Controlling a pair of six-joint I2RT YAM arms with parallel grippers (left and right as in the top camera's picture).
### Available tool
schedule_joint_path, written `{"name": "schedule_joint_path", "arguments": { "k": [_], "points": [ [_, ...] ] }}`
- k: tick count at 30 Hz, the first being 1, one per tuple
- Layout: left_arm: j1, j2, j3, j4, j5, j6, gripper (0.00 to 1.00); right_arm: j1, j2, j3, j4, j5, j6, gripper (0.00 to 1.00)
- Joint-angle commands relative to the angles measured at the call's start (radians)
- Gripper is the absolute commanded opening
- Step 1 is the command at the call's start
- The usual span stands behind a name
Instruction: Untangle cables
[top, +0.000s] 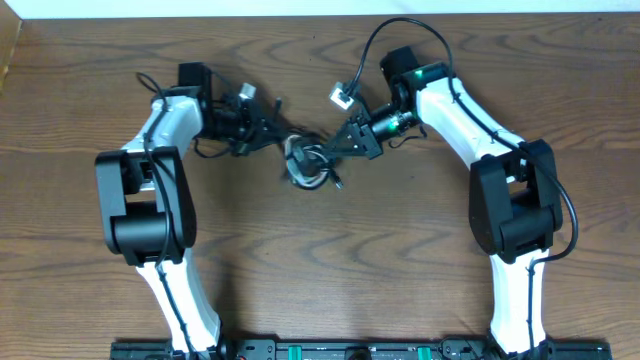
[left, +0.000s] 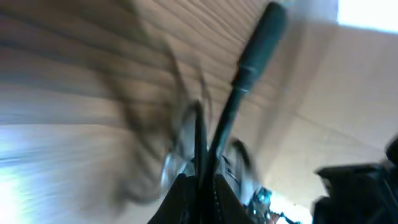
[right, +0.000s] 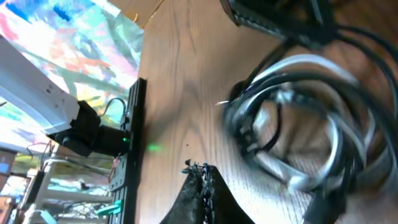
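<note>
So the cables (top: 308, 162) hang from the left tool in one knotted coil just above the middle of the overhead view, over the bare wood worktop (top: 400, 250). An arm reaches in at them from each side. They're mostly black loops with a pale one wound through. The right wrist view shows that mix best, filling the right half of its frame.

The left tool (top: 262, 125) comes in from the upper left with its jaws closed. Its own camera is badly smeared, but a black cord (left: 249, 62) with a thicker plug end runs up and away from right between the tips. I read that as pinched on that one strand. In the overhead a thin line runs from it toward the coil, which fits: hold one end off to the side so the strand has somewhere to go.

The right tool (top: 338, 148) is closed too, tips pressed together with nothing between them. It sits just beside the coil's upper right edge. My guess is that's on purpose, since a narrow point pins or pokes a loop better than spread jaws.

Looks early to me, the coil is tight. The risk is dragging the whole bundle along instead of freeing one cord.
</note>
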Motion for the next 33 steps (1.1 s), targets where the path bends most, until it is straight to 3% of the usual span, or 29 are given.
{"name": "schedule_joint_path", "arguments": {
  "k": [1,6,11,13,17,19,20,21,23,29,33],
  "points": [
    [0.055,-0.002,-0.003,-0.007,-0.071,0.006,0.07,-0.018,-0.043,0.000,-0.018,0.018,-0.013,0.01],
    [0.061,-0.002,-0.003,-0.012,-0.071,0.006,0.07,-0.013,-0.043,0.000,-0.019,0.073,-0.008,0.01],
    [0.050,-0.002,-0.003,-0.011,-0.072,0.005,0.07,0.036,-0.044,0.011,0.107,0.214,0.201,0.04],
    [0.047,-0.002,-0.003,-0.011,-0.072,0.005,0.07,0.102,-0.044,0.068,0.078,0.387,0.149,0.17],
    [0.047,-0.002,-0.003,-0.011,-0.072,0.005,0.07,0.196,-0.045,0.190,0.034,0.614,0.072,0.28],
    [0.047,-0.002,-0.003,-0.012,-0.072,0.006,0.07,0.242,-0.048,0.250,0.014,0.737,0.042,0.28],
    [0.047,-0.002,-0.003,-0.012,-0.072,0.006,0.08,0.263,-0.049,0.277,0.000,0.791,0.022,0.24],
    [0.047,-0.002,-0.003,-0.012,-0.072,0.006,0.07,0.279,-0.050,0.294,-0.010,0.830,0.006,0.14],
    [0.047,-0.002,-0.003,-0.012,-0.072,0.006,0.07,0.325,-0.050,0.326,-0.053,0.925,-0.056,0.09],
    [0.047,-0.002,-0.003,-0.012,-0.071,0.005,0.07,0.412,-0.049,0.300,-0.119,1.069,-0.144,0.15],
    [0.047,-0.002,-0.003,-0.013,-0.071,0.005,0.07,0.424,-0.049,0.279,-0.120,1.086,-0.179,0.25]
  ]
}}
